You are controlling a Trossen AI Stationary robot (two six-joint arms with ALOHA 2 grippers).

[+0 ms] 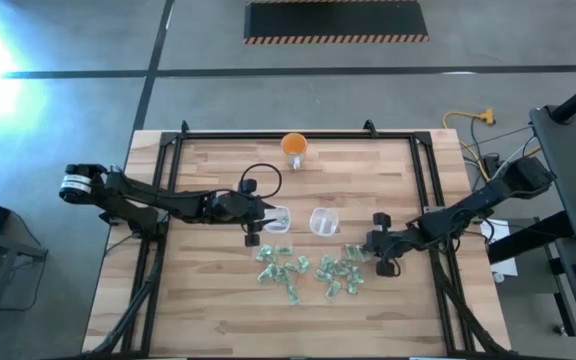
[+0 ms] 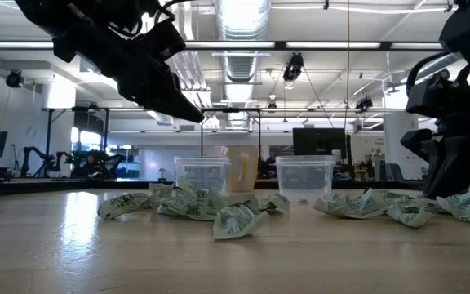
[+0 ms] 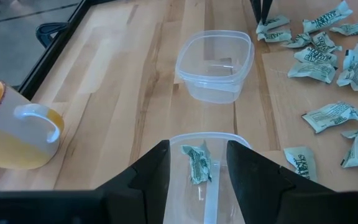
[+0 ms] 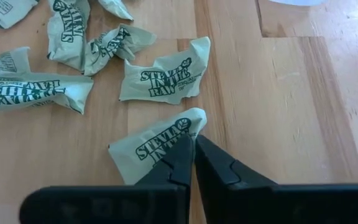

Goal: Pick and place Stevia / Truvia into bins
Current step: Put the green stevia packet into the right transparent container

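While the right end effector [image 4: 193,144] has its two fingers pinched together on the edge of one Stevia sachet [image 4: 151,148] lying on the bench [image 4: 278,93], the hold looks thin. It would be wise to lift slowly, so the sachet does not slip. More sachets [image 1: 313,268] lie close by, in front of the two clear bins [image 1: 325,221]. The left end effector [image 3: 197,163] hangs over the nearer bin [image 3: 207,198] with fingers apart, and one sachet [image 3: 197,163] is inside.
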